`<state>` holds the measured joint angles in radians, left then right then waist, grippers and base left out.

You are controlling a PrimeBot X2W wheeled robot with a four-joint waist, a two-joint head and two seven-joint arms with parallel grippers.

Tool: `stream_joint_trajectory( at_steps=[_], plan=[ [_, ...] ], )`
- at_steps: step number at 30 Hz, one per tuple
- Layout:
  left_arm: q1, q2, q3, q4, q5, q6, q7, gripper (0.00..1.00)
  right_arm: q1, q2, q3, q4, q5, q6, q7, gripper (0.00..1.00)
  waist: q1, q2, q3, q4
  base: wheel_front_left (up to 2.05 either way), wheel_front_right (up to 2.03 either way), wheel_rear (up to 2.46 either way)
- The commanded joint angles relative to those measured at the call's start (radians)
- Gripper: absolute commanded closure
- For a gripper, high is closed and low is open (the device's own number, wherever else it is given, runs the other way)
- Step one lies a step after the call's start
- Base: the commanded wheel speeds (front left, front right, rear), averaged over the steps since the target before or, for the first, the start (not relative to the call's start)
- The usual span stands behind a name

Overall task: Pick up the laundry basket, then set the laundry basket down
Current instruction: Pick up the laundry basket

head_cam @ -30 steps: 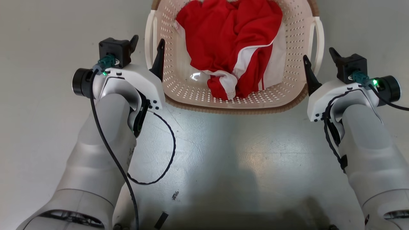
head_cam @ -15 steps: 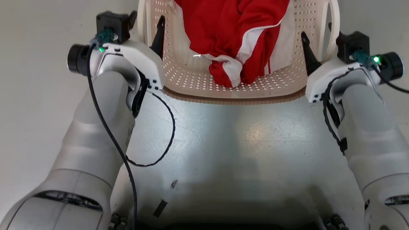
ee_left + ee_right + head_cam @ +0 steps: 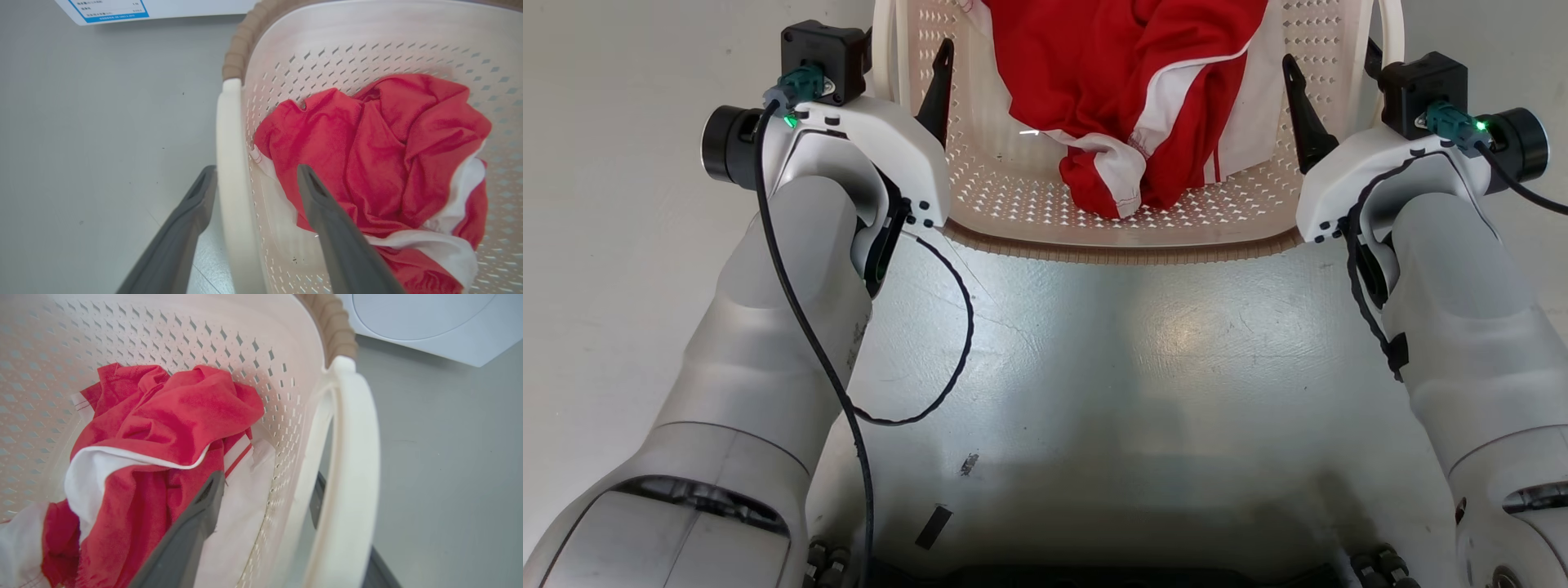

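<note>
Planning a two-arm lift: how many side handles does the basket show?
2. The left handle sits between the open fingers of the left gripper. The right handle sits between those of the right gripper, on the laundry basket's opposite side.

Only one printed thing is visible, and it cannot be read. It is a white label (image 3: 108, 9) with a blue frame, in the left wrist view. It lies far ahead of the left gripper (image 3: 256, 169), up and to the left of its fingertips, and the top edge cuts it. Its few lines of small dark characters are too small and blurred to make out.
</note>
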<state>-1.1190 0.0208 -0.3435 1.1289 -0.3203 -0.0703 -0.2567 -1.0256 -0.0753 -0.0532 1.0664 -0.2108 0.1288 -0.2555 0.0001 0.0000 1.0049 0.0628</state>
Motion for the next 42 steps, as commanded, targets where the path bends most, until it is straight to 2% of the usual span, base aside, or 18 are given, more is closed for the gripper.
stream_joint_trajectory(
  at_steps=[1,7,8,9,10,19,28,35,42],
  plan=[
    [0.01,0.029,0.009,-0.006,-0.012,0.008,-0.005,0.0,0.04,0.025,0.02,-0.002,0.009,0.002,-0.006,0.0,-0.0001,0.0,0.0,-0.001,0.0,0.0,0.0],
    [0.005,0.029,0.002,-0.004,-0.01,0.013,-0.005,0.0,0.042,0.025,0.018,-0.006,0.008,0.002,-0.006,0.0,-0.0001,0.0,0.001,-0.004,0.0,0.0,0.0],
    [0.005,0.029,-0.001,-0.004,-0.006,0.013,-0.005,0.4,0.042,0.025,0.017,-0.007,0.008,0.002,-0.006,0.0,-0.0001,0.0,0.001,-0.004,0.0,0.0,0.0],
    [0.005,0.029,-0.006,0.0,-0.002,0.011,-0.005,0.99,0.043,0.025,0.017,-0.003,0.013,0.002,-0.006,0.96,-0.0001,0.0,0.001,-0.004,0.0,0.0,0.0],
    [0.006,0.029,-0.011,0.005,-0.001,0.007,-0.005,1.0,0.043,0.025,0.02,0.001,0.016,0.002,-0.006,1.0,-0.0001,0.0,0.0,-0.005,0.0,0.0,0.0],
    [0.019,0.029,-0.026,0.005,0.005,0.017,-0.005,1.0,0.053,0.025,0.029,0.029,0.024,0.002,0.002,1.0,-0.0001,0.0,-0.026,-0.01,0.0,0.0,0.0],
    [0.063,0.029,-0.038,0.034,-0.01,0.021,-0.005,1.0,0.08,0.025,0.107,0.08,0.086,0.002,0.018,1.0,-0.0001,0.0,-0.097,-0.019,0.0,0.0,0.0],
    [0.139,0.029,-0.059,0.075,-0.032,0.021,-0.005,1.0,0.141,0.025,0.229,0.116,0.19,0.002,0.057,1.0,-0.0001,0.0,-0.219,-0.033,0.0,0.0,0.0],
    [0.27,0.029,-0.097,0.111,-0.063,0.013,-0.005,1.0,0.269,0.025,0.368,0.107,0.325,0.002,0.11,1.0,-0.0001,0.0,-0.396,-0.048,0.0,0.0,0.0]
  ],
)
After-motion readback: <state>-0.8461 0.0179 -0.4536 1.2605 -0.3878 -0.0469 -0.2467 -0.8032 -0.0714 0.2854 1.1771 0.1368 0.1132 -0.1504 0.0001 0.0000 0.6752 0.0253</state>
